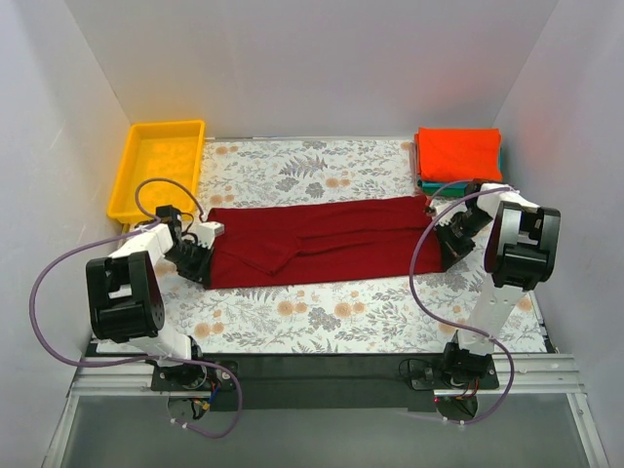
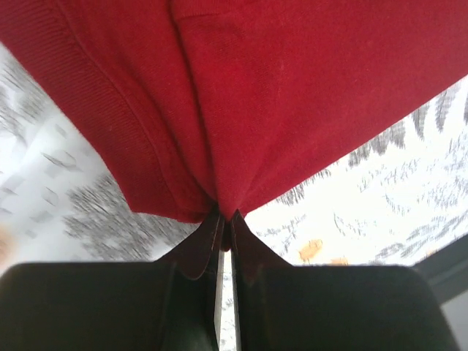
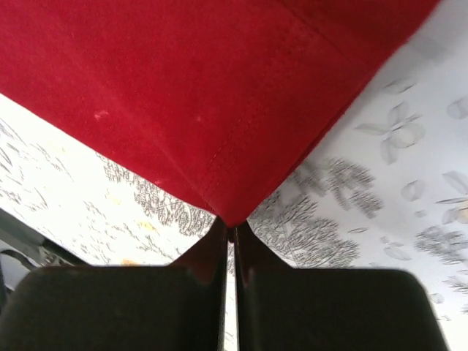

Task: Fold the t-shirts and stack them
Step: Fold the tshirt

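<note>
White-black arms [image 1: 507, 292]; purple cables [image 1: 411, 268]; black fingers [image 2: 194, 256]

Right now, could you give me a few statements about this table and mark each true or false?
1. Both the left end effector and the right end effector are shut on the dark red t-shirt. True.
2. The yellow tray sits at the far right. False: it sits at the far left.
3. The orange-red t-shirt lies folded in the far right corner. True.
4. The dark red t-shirt is folded into a small square. False: it lies as a long strip across the floral cloth.
</note>
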Tool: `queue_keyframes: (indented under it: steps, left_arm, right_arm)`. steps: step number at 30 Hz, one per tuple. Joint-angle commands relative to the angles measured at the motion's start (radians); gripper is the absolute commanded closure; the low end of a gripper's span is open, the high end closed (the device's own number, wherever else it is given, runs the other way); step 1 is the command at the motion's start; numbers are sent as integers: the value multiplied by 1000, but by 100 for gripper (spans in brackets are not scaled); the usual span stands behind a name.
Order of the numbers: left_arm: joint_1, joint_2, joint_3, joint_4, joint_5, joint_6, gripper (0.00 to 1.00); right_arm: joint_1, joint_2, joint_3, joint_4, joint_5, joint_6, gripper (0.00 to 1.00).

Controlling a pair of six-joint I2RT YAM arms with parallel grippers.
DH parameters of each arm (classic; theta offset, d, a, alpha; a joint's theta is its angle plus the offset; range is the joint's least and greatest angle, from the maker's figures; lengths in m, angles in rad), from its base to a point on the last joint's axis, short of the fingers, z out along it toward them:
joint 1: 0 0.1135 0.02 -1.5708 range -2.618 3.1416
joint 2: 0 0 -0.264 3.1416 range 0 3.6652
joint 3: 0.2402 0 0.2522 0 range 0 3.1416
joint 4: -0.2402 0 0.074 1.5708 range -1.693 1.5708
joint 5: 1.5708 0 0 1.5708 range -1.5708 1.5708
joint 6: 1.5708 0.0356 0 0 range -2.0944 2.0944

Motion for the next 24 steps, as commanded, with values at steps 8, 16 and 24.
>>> queue_keyframes:
  steps: [8, 16, 24]
  left_arm:
    - [5, -179, -29, -175, 24, 100, 71]
    - [5, -158, 249, -191, 239, -99, 64]
    - [7, -50, 226, -51, 276, -336, 66]
  right_arm:
    - [-3, -146, -45, -100, -14, -113, 34]
    - [193, -253, 211, -140, -219, -5, 50]
    - [534, -294, 146, 241, -424, 306, 52]
